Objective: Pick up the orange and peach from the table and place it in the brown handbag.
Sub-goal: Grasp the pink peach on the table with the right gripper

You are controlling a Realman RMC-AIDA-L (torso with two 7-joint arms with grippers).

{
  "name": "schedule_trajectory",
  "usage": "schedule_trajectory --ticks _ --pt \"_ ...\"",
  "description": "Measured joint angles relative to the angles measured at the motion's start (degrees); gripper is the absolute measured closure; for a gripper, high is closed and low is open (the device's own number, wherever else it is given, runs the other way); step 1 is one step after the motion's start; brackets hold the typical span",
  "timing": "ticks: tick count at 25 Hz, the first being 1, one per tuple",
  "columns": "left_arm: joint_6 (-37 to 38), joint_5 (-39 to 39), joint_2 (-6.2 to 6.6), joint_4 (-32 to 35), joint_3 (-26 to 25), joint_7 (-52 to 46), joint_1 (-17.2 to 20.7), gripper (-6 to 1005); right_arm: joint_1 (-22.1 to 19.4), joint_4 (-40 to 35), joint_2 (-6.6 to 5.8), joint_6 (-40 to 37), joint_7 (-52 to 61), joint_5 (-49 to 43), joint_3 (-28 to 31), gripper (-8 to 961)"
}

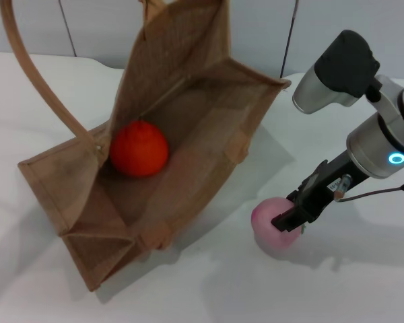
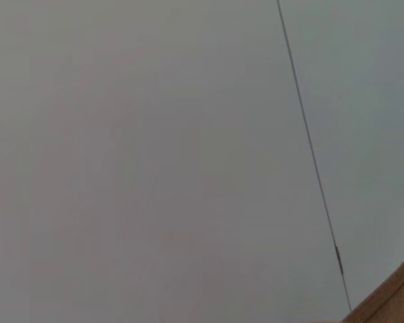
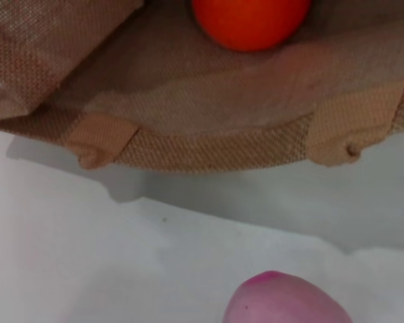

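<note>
The brown handbag [image 1: 212, 128] lies open on the white table, its mouth towards me. The orange [image 1: 139, 149] rests inside it against the far wall. The peach [image 1: 269, 233] sits on the table to the right of the bag's mouth. My right gripper [image 1: 287, 219] reaches down from the right and is at the peach's top right side, gripping it. The right wrist view shows the peach [image 3: 283, 299] close below, with the bag's rim [image 3: 209, 145] and the orange [image 3: 250, 20] beyond it. My left gripper is out of view.
One long loop handle [image 1: 37, 74] arches up at the left of the bag. The left wrist view shows only a grey wall and a corner of tan handle [image 2: 394, 293]. White table [image 1: 363, 282] surrounds the peach.
</note>
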Motion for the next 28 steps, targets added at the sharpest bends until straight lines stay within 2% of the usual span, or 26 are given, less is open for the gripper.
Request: schedule_trajectory --ticks 28 --pt "-0.01 0.01 0.03 0.01 0.01 0.03 0.34 886 0.39 0.17 0.05 0.47 -0.01 0.0 1.26 376"
